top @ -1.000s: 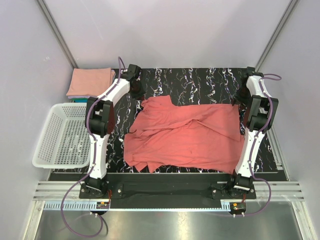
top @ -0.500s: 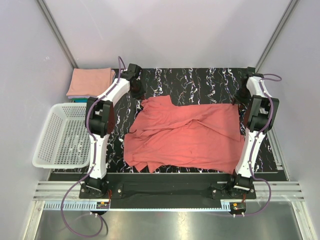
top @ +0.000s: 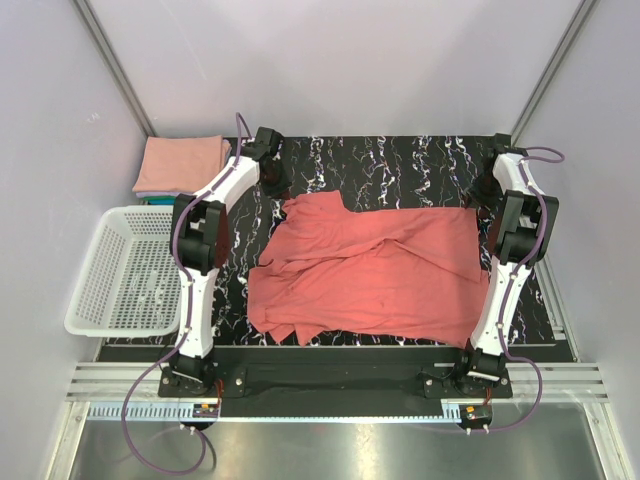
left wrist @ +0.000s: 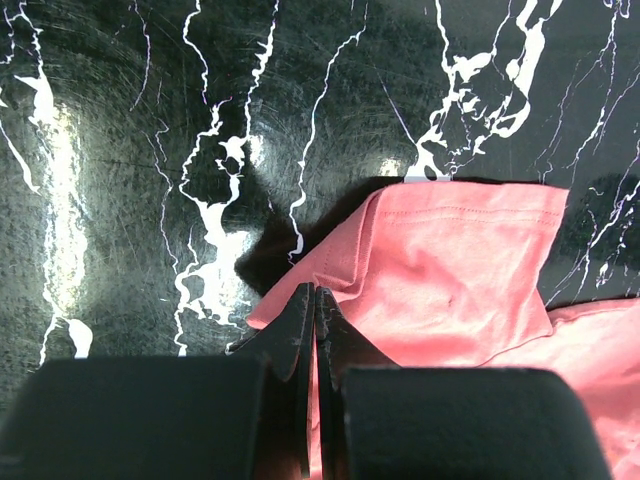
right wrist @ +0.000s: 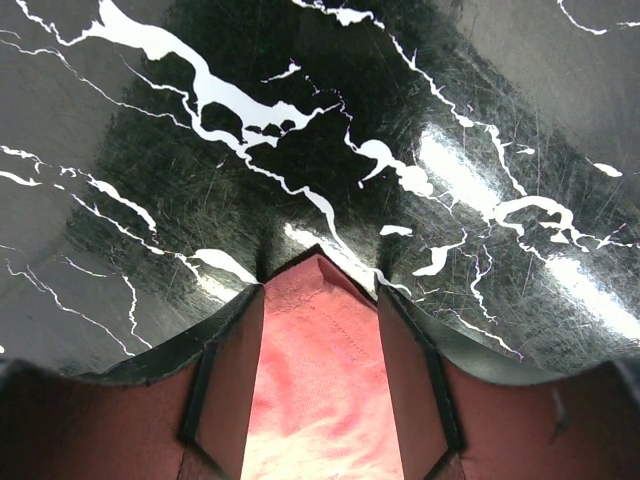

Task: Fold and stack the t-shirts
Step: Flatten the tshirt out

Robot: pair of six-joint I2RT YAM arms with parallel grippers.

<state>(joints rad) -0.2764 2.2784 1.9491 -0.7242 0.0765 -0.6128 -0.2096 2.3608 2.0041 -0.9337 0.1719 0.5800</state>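
A coral-red t-shirt lies spread, rumpled, across the table. Far left, a folded salmon pink shirt sits atop a teal shirt.

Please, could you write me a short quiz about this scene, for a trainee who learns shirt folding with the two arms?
1. True or false: the coral-red t-shirt is already folded into a neat rectangle.
2. Where does the folded salmon-pink shirt lie? A) on top of the coral-red t-shirt B) at the far left, beyond the white mesh basket C) inside that basket
3. Which gripper has its jaws apart, with a corner of the cloth between them?

Key: 1 false, it lies spread and rumpled on the black marbled table. 2 B. 3 the right gripper; the left gripper is shut on the sleeve's edge.
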